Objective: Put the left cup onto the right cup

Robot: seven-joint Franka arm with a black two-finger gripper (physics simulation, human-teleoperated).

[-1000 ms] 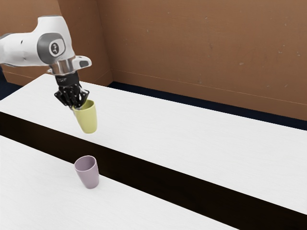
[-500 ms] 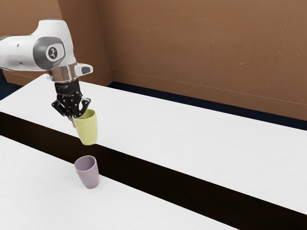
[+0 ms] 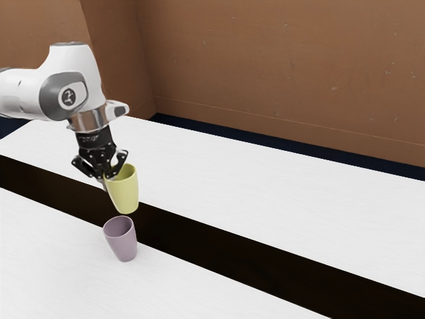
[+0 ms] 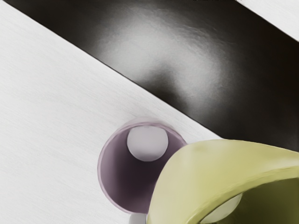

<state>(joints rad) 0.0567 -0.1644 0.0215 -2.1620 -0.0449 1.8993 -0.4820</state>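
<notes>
My gripper (image 3: 106, 174) is shut on the rim of a yellow-green cup (image 3: 123, 189), which hangs tilted in the air. Just below it, a mauve cup (image 3: 121, 238) stands upright on the near white tabletop (image 3: 53, 266), a small gap apart from the held cup's base. In the wrist view the yellow-green cup (image 4: 224, 179) looms large under my hand and overlaps one side of the open mouth of the mauve cup (image 4: 135, 168).
A wide black stripe (image 3: 265, 256) runs across the table between the two white parts. A brown wall (image 3: 285, 60) stands behind the far edge of the table. The white surface to the exterior view's right is bare.
My arm has carried the yellow-green cup down and toward the near side, from over the black stripe to just above the mauve cup. The mauve cup has stayed put.
</notes>
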